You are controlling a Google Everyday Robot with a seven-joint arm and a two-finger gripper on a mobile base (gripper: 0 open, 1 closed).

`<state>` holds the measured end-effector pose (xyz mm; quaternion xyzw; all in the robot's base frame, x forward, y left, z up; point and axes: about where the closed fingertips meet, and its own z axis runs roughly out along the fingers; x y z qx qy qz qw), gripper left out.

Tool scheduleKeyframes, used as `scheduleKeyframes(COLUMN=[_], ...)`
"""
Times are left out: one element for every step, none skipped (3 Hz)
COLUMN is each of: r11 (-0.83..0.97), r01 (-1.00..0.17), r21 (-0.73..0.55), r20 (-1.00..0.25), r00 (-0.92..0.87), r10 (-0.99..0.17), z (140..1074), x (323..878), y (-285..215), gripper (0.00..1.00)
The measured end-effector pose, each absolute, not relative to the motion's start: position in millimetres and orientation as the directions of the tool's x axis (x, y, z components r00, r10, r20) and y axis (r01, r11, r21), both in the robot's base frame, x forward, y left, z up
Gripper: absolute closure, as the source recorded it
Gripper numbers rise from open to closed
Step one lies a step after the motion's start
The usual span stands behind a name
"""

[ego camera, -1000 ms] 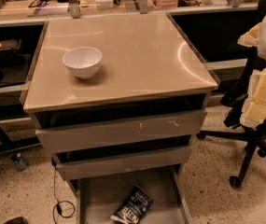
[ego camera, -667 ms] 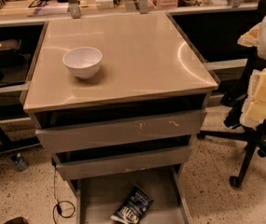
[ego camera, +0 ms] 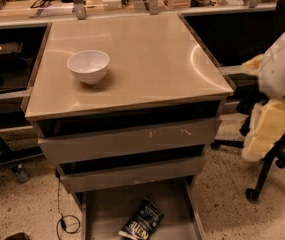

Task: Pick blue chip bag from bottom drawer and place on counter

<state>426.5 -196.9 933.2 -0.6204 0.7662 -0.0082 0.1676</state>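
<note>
The blue chip bag [ego camera: 142, 226] lay tilted on the floor of the bottom drawer [ego camera: 174, 206], which stood pulled out at the foot of the cabinet [ego camera: 132, 140]. The gripper [ego camera: 264, 131] hung off the cabinet's right side, well apart from the bag, carrying nothing I could see. It was open. On the counter [ego camera: 152, 59] topping the cabinet sat a white bowl [ego camera: 88, 66], toward the left. Behind the cabinet ran a cluttered desk [ego camera: 42, 10].

Your gripper [ego camera: 263, 133] hangs beside the cabinet [ego camera: 132, 140]; the blue chip bag [ego camera: 143, 224] lies in the open bottom drawer [ego camera: 107, 213], a white bowl [ego camera: 88, 66] sits on the counter [ego camera: 152, 54]
</note>
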Motion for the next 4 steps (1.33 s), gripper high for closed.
scheduleKeyframes(r11=[0.174, 0.094, 0.019, 0.019], r01=[-0.971, -0.991, -1.000, -1.000], r21=[-0.165, -0.092, -0.017, -0.017], r20=[-0.266, -0.246, -0.224, -0.224], r00=[-0.126, -0.069, -0.015, -0.015], r10=[-0.956, -0.967, -0.974, -0.975], z=[861, 786, 718, 718], x=[415, 402, 393, 393], y=[-176, -155, -137, -137], gripper=[0.00, 0.00, 0.00, 0.00])
